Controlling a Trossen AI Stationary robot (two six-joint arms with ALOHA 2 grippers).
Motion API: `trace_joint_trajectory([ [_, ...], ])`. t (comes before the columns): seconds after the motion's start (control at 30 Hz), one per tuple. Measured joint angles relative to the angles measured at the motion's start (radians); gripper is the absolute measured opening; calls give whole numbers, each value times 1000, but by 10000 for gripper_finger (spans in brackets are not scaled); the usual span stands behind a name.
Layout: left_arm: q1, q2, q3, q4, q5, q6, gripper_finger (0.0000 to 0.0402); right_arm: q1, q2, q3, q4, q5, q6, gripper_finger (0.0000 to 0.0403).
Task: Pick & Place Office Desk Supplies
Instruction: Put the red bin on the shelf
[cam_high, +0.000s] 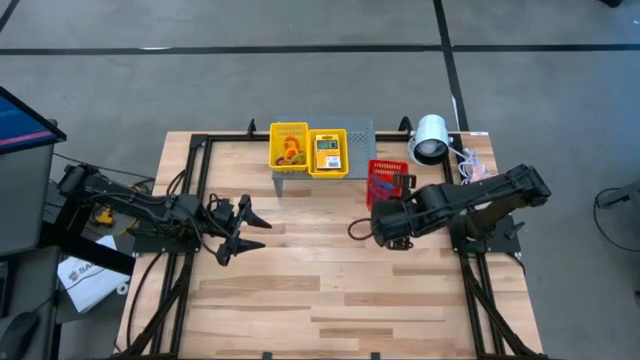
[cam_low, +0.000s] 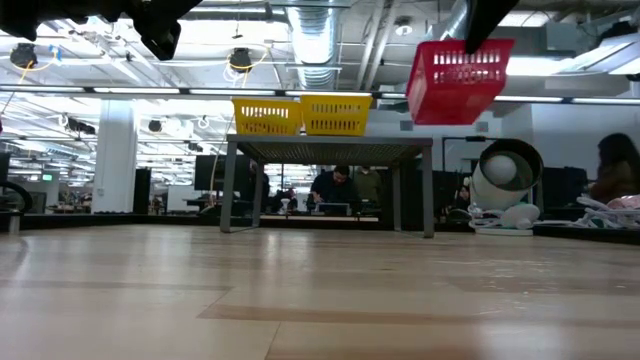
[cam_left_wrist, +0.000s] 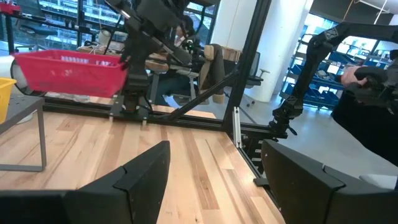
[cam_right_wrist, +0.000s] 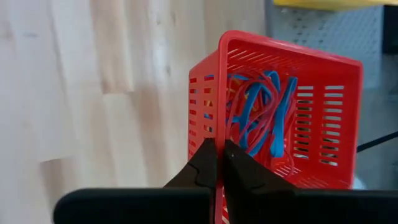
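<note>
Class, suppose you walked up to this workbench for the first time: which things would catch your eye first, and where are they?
First, the red plastic mesh basket hanging in the air above the table's right side, its wall pinched by the right gripper, with blue and red band loops inside. Next, two yellow plastic mesh baskets sit atop the grey perforated metal stand at the table's far edge.

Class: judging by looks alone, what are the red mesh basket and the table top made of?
Red mesh basket: probably moulded plastic, going by its uniform glossy colour and slotted walls. Table top: wood, apparently lightly sealed; pale planks with visible grain and joints.
</note>
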Motion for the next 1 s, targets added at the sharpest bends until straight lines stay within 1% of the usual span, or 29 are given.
trace_joint_trajectory([
  [0.07,0,0,0,0,0,0,250,-24,0,0,12,16,-40,0],
  [0.3,0,0,0,0,0,0,250,-125,0,0,76,21,-204,0],
  [0.53,0,0,0,0,0,0,250,-236,0,0,121,19,-322,0],
  [0.73,0,0,0,0,0,0,250,-306,0,0,192,-26,-419,0],
  [0.9,0,0,0,0,0,0,250,-354,0,0,204,-48,-460,0],
  [1.0,0,0,0,0,0,0,250,-384,0,0,217,-84,-481,0],
])
